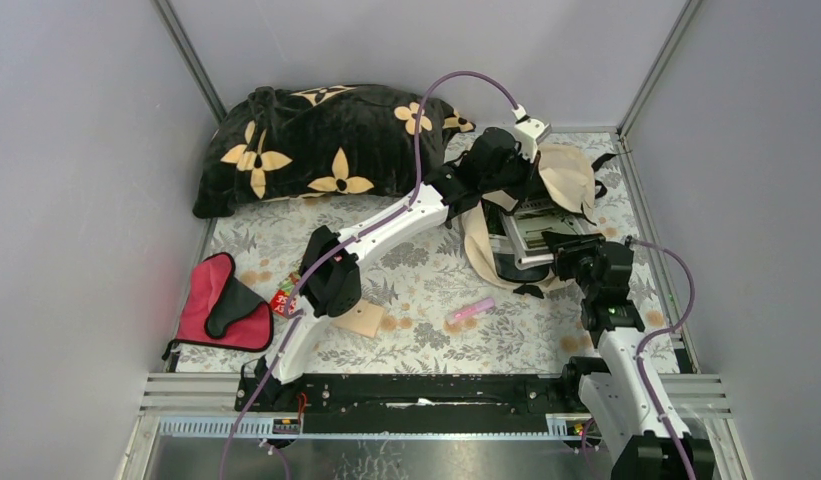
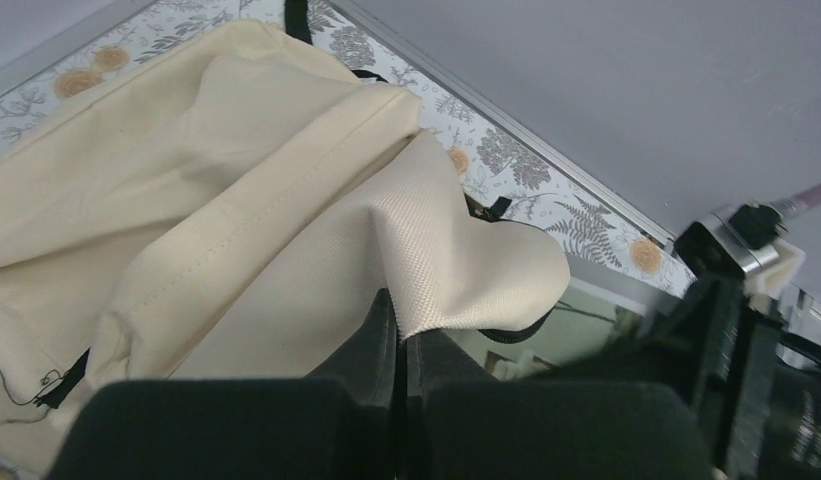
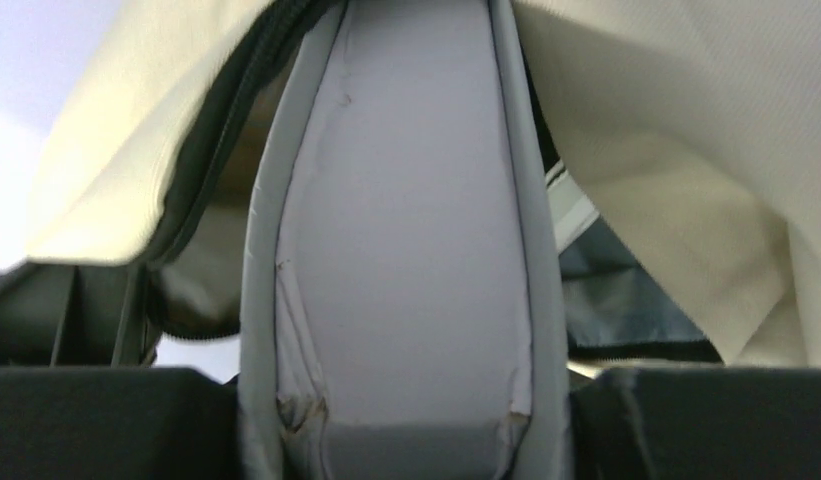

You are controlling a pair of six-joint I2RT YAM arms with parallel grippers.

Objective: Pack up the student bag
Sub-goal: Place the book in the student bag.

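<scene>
Our left gripper [image 2: 401, 340] pinches a flap of the student bag [image 2: 236, 190], far right on the table [image 1: 416, 280]; our right gripper [image 3: 406, 425] grasps, seemingly, a grey book [image 3: 406, 220], long axis aimed into the mouth ahead.

I see a black flowered pillow [image 1: 316, 140] at the worktop's [image 1: 426, 275] far left, a red-and-black pouch [image 1: 221, 310] nearer me, and a small pink stick [image 1: 471, 311] midway.
</scene>
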